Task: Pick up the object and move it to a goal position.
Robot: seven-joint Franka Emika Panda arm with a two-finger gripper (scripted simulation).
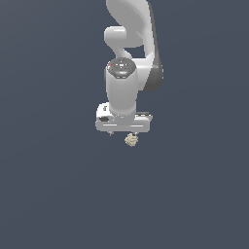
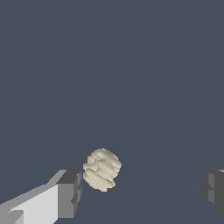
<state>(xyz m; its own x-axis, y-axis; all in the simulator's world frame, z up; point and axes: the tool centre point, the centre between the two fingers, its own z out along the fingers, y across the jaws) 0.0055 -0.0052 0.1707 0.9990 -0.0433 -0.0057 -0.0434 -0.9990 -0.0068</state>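
Wrist view only: object (image 2: 102,169) between wide-apart jaws, possibly touching 1.

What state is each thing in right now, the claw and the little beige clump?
Claw: open, fingers wide apart, holding nothing.
Beige clump: ungrasped, sitting between the fingers, close beside one finger pad and far from the other.
Arm: positioned directly over the clump, claw pointing down.

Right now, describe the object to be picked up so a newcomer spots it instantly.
Find the white robot arm and follow it down to its open end effector. Just below, near one finger, sits the object: a tiny, knobbly cream clump, the only pale lump against the dark grey ground.
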